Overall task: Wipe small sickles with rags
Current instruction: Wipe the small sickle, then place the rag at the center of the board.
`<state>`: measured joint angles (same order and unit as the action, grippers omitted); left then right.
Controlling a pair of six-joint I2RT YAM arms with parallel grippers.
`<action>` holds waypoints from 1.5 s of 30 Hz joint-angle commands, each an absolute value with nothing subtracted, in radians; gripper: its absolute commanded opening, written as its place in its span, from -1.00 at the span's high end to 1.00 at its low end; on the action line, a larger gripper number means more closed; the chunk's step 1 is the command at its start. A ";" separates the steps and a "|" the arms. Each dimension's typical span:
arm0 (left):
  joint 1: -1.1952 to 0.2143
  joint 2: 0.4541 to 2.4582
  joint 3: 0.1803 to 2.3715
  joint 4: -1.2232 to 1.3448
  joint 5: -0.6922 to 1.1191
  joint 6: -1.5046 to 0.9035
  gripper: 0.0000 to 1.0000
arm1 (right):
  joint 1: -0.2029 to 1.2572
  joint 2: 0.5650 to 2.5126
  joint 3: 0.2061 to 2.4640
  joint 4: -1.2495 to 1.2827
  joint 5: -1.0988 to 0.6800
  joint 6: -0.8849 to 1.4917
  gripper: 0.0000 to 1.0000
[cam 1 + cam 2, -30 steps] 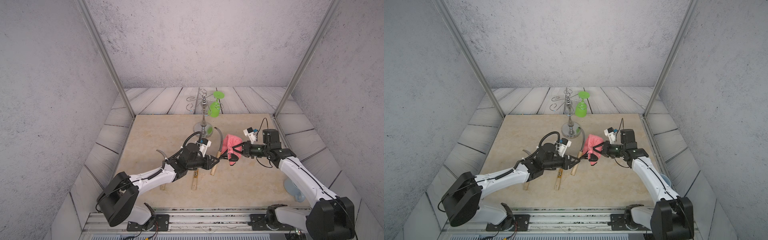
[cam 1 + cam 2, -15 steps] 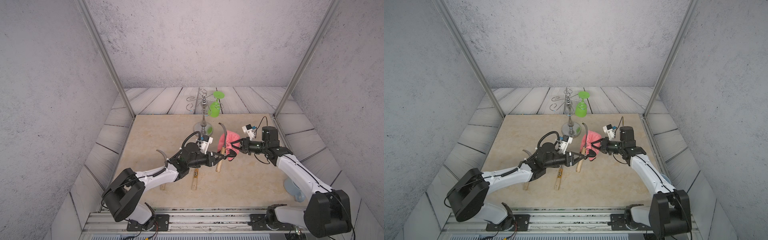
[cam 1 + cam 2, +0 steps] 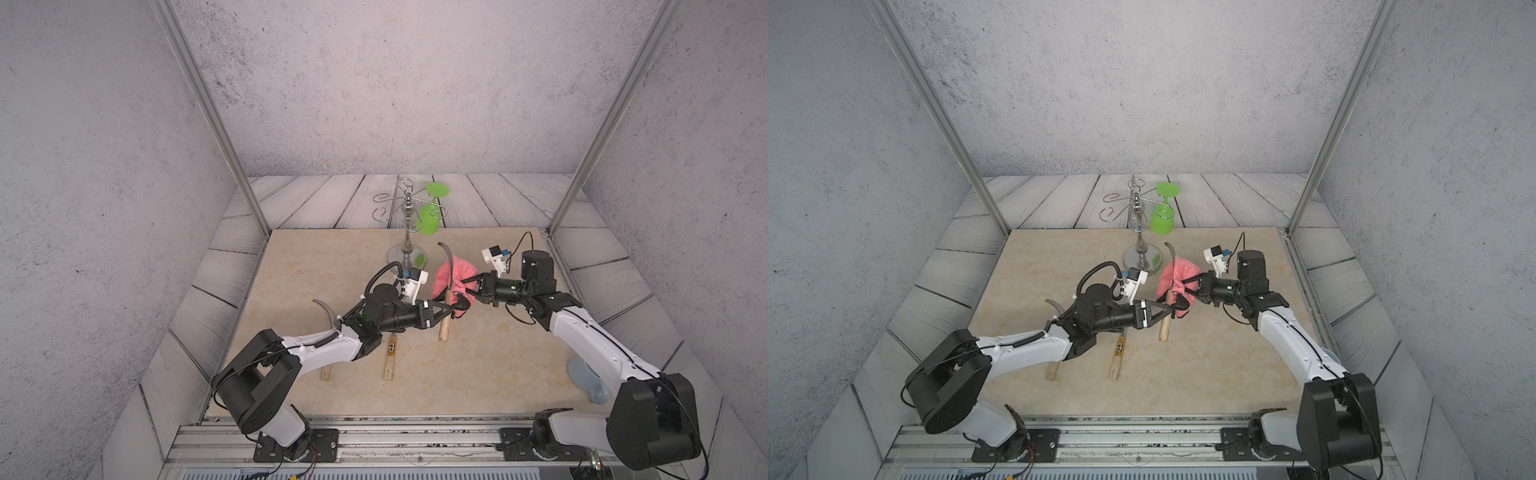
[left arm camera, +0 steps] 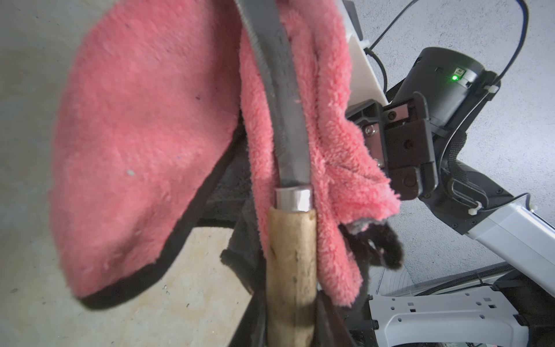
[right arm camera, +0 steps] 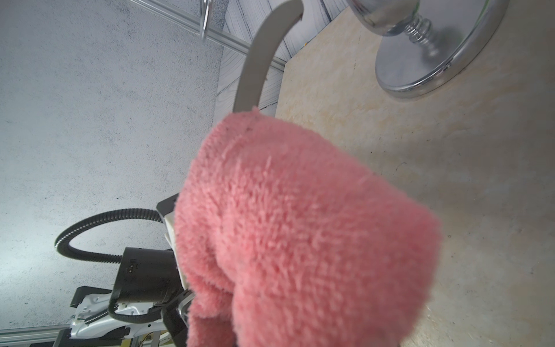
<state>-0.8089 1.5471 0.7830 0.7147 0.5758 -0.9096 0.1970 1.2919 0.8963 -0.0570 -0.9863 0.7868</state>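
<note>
1. Sickle [image 3: 444, 328] [image 3: 1164, 328] is tilted over the middle of the worktop [image 3: 332, 266]. Its long axis runs near to far: the pale wooden butt points toward the robot's bases and the curved grey blade points away toward the chrome stand [image 3: 407, 249].
2. In the right wrist view its blade tip [image 5: 255, 60] rises clear of the cloth and hooks over near the stand's round base [image 5: 435, 45].
3. I cannot tell whether the butt touches the worktop.
4. The left hand [image 3: 449, 309] [image 3: 1172, 309] is clamped on the wooden handle about midway, reaching in from the robot's left. The metal collar and the blade stand beyond its fingers.
5. The pink rag [image 3: 457, 270] [image 4: 144, 150] wraps the blade's lower part and the top of the handle, with cloth on both sides of the steel.
6. The right hand [image 3: 469, 286] [image 3: 1192, 286] is pinched tight on a bunched fold of that rag, just beside the blade root on the robot's right.
7. Both hands nearly meet at the sickle, the left nearer the butt and the right nearer the blade.
8. A labelled sickle [image 3: 390, 357] and a third sickle [image 3: 325, 370] lie flat on the worktop, partly under the left arm. Their handles point to the near edge.
</note>
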 commanded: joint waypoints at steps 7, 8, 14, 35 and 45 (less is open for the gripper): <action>-0.813 1.540 0.834 0.779 0.592 -0.899 1.00 | 0.283 1.279 0.818 -0.085 -0.981 0.751 0.79; -0.812 1.537 0.834 0.775 0.588 -0.896 1.00 | 0.286 1.273 0.807 -0.082 -0.979 0.753 0.79; -0.811 1.512 0.836 0.758 0.564 -0.875 1.00 | 0.299 1.230 0.728 -0.064 -0.979 0.768 0.79; -0.791 1.339 0.764 0.599 0.480 -0.769 1.00 | 0.300 1.248 0.766 -0.399 -0.875 0.569 0.75; -0.740 1.194 0.675 0.487 0.461 -0.745 1.00 | 0.266 1.592 0.975 -0.663 -0.675 0.360 0.64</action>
